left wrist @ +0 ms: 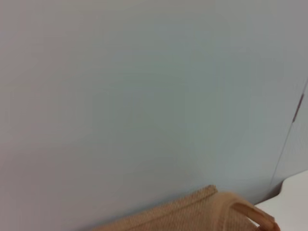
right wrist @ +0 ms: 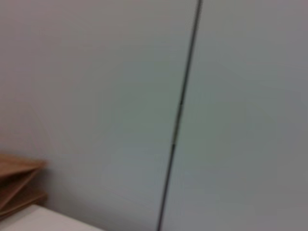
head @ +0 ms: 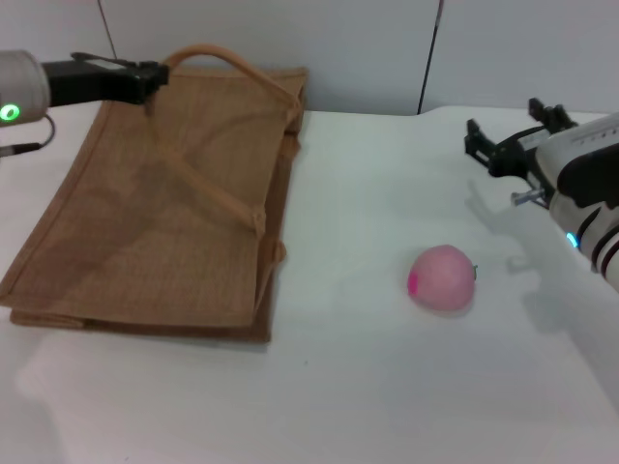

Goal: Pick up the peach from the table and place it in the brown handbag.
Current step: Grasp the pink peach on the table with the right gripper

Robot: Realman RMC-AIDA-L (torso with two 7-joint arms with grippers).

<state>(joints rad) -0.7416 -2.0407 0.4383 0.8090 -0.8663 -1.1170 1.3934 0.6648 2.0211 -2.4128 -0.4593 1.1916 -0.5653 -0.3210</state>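
The peach [head: 443,277] lies on the white table [head: 387,387], right of centre, with its magenta spot facing left. The brown handbag [head: 164,222] lies flat on the left, one handle [head: 232,66] pulled up and leftward from its right edge. My left gripper [head: 150,81] reaches in from the left and holds that handle by its middle, up in the air above the bag. The bag's edge [left wrist: 192,211] shows in the left wrist view. My right gripper [head: 505,126] is open and empty, in the air behind and to the right of the peach.
A pale wall with a dark vertical seam [right wrist: 178,120] stands behind the table. The bag's corner [right wrist: 14,183] shows in the right wrist view. Bare tabletop lies between the bag and the peach.
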